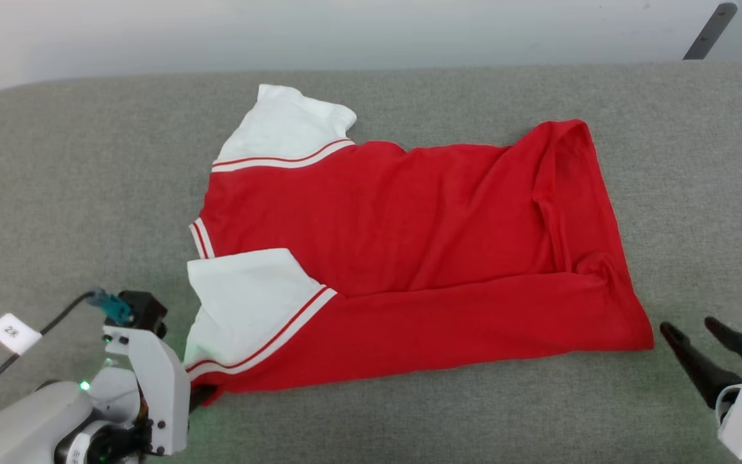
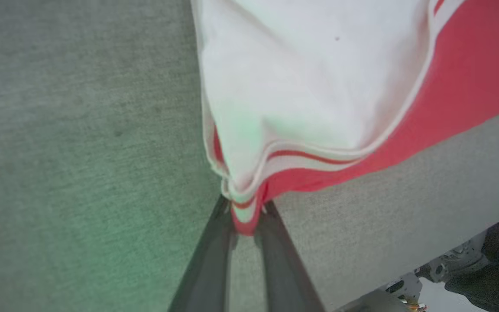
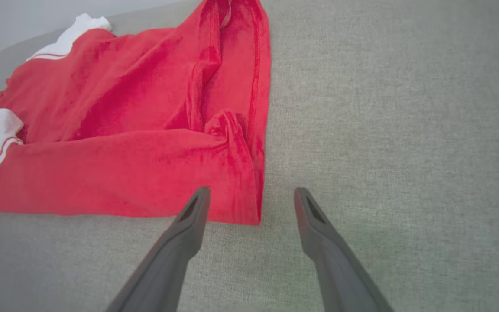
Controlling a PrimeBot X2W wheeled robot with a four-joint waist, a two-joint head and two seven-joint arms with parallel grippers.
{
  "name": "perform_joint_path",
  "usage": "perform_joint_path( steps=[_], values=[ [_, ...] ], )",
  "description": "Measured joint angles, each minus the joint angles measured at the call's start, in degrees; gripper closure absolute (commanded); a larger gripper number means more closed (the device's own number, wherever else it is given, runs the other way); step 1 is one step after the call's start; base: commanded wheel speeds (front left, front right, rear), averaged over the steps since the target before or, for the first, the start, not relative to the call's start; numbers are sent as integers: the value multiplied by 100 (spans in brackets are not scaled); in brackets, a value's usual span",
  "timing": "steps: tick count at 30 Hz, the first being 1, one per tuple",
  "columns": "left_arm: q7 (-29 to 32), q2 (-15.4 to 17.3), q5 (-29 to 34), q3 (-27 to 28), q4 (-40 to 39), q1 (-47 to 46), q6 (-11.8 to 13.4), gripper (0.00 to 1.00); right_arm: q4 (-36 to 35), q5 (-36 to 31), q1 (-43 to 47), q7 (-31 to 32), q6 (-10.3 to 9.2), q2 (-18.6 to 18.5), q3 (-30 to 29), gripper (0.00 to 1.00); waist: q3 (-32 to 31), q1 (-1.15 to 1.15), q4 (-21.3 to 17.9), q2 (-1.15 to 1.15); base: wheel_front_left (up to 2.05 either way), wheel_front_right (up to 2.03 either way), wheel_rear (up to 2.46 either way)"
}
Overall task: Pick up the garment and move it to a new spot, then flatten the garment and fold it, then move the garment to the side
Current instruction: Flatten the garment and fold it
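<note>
The garment (image 1: 409, 258) lies on the grey surface, a red shirt with white sleeves and red-white striped trim, its near long edge folded over the body. The lettering is hidden. At its near left corner my left gripper (image 2: 246, 207) is shut on the garment, pinching the striped sleeve edge and red cloth (image 2: 246, 216) between both fingers. In the head view that gripper (image 1: 200, 393) is mostly hidden behind its own wrist. My right gripper (image 1: 686, 327) stands open just off the garment's near right corner (image 3: 249, 216); in its wrist view the right gripper (image 3: 251, 195) has nothing between its fingers.
The grey fabric surface (image 1: 87, 193) runs wide on all sides of the shirt, with its far edge against a pale wall. A dark rod (image 1: 709, 32) leans at the far right. A cable with a white tag (image 1: 13, 333) hangs from my left wrist.
</note>
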Motion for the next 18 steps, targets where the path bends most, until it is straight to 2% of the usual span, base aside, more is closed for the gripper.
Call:
perform_joint_path(
  steps=[9,11,13,16,18],
  values=[
    [-104,-347,291,-124,739,-223,-621,100,56,-156,-230,904,0,287,-162,0,196,0,41,0,0,0,0],
    [-80,-438,307,-134,831,-280,-657,100,188,-252,-353,1073,0,355,-174,0,228,0,77,0,0,0,0],
    [-75,-570,409,-164,839,-333,-539,100,368,-327,-502,1239,0,435,-181,0,256,0,121,0,0,0,0],
    [-40,-568,391,-157,892,-411,-773,100,715,-491,-730,1422,0,543,-160,0,307,0,179,0,0,0,0],
    [-57,-639,410,-152,942,-442,-792,100,949,-591,-860,1450,1,554,-108,0,336,0,223,0,0,0,0]
  ],
)
